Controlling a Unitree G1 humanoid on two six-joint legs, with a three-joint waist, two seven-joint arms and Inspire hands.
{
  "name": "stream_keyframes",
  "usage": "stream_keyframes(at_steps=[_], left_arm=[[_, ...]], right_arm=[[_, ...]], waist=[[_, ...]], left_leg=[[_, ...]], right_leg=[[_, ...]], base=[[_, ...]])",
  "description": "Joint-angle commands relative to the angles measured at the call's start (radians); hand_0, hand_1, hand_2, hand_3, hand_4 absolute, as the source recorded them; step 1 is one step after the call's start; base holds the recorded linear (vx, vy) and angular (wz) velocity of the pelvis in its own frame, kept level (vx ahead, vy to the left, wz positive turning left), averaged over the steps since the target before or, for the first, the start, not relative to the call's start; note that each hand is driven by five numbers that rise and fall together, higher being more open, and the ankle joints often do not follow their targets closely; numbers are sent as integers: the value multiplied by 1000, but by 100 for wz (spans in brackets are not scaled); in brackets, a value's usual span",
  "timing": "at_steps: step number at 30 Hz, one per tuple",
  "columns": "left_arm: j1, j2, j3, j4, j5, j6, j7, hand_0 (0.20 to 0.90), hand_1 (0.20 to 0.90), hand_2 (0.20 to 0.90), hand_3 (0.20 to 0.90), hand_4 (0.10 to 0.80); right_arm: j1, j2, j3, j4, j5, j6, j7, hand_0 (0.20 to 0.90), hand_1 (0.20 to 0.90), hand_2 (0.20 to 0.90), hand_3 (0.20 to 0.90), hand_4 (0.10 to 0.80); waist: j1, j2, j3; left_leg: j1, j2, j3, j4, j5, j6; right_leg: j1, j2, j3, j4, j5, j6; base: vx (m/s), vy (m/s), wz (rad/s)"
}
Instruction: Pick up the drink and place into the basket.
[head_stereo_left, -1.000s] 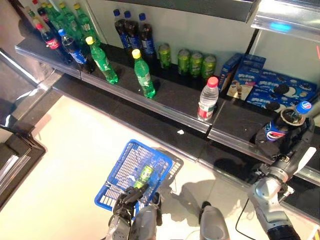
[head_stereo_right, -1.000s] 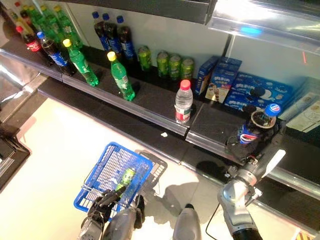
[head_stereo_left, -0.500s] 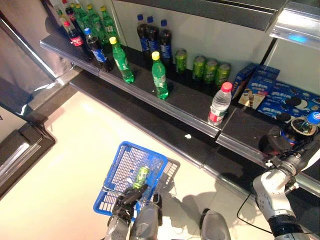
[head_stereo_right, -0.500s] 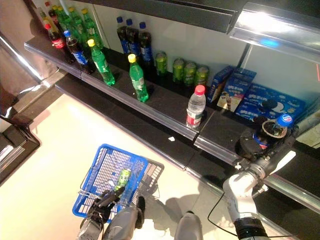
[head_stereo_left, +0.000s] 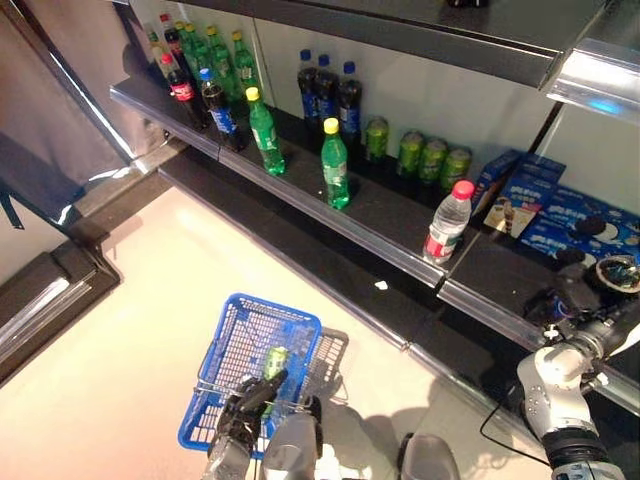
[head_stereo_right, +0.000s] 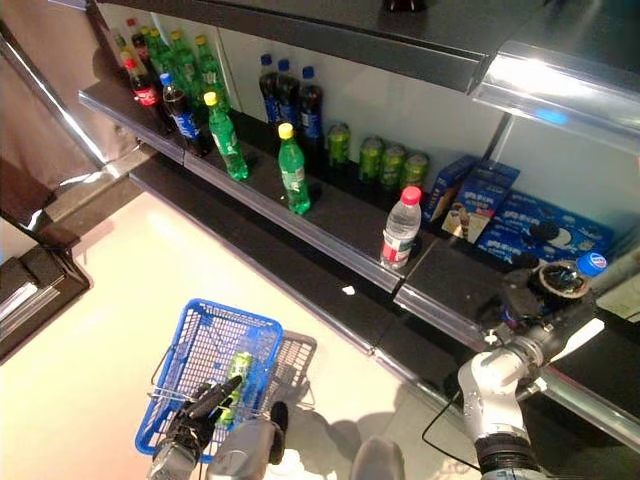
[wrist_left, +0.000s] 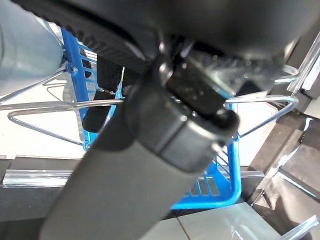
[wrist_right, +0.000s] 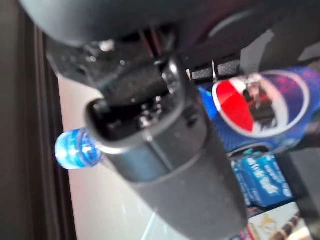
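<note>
On my far left, a row of mixed bottles crowds the end of the shelf. Along it I see two green bottles standing apart near the front edge, then three dark bottles against the back wall.

Below, my left hand is curled round the wire handle of the blue basket; the left wrist view shows the fingers wrapped over that wire with the blue mesh just past them. A green can lies inside the basket, close to the hand.

Back on the shelf, four green cans stand in a line by the back wall. A water bottle with a red cap stands alone near the front edge, right of the cans. Beyond it are blue boxes and flat blue cookie packs.

At the far right, my right hand is on the lower shelf section, closing round the drink, a cola bottle with a blue cap. In the right wrist view the red, white and blue label sits right against the palm, with the cap poking out on the other side of the hand. The drink is well apart from the basket.
</note>
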Motion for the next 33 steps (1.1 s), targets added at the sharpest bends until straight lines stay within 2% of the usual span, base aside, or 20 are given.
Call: stream_keyframes(at_steps=[1,12,22,26,33], left_arm=[[255,140,-85,18,142,7,9,300,300,300,200,100],[280,152,-50,14,149,9,-11,300,300,300,200,100],[298,131,-13,-37,116,4,2,300,300,300,200,100],[277,126,-15,-53,74,-10,2,300,300,300,200,100],[246,117,-39,-109,3,-54,-16,300,300,300,200,100]], right_arm=[[-21,-73,-47,-57,-22,-79,38,300,300,300,200,100],[55,-56,-83,-123,-35,-85,57,300,300,300,200,100],[110,-56,-92,-369,-149,-122,120,300,300,300,200,100],[118,-91,-68,-523,-121,-131,242,300,300,300,200,100],[122,-103,14,-678,-39,-115,439,300,300,300,200,100]], waist=[[24,-47,-66],[25,-61,-98],[3,-86,-146],[-14,-97,-165],[-36,-103,-189]], left_leg=[[-30,22,-28,121,-12,-18],[21,22,-22,64,-18,-22],[62,28,7,3,-22,-19],[72,35,30,-16,-27,-20],[87,40,60,-53,-20,-19]], right_leg=[[31,16,3,-173,177,17],[71,21,-8,-217,187,35],[78,36,9,-261,187,47],[76,42,24,-278,185,45],[70,48,49,-304,187,40]], base=[[0,0,0],[18,4,0],[-58,13,-4],[-118,27,-9],[-84,38,-13]])
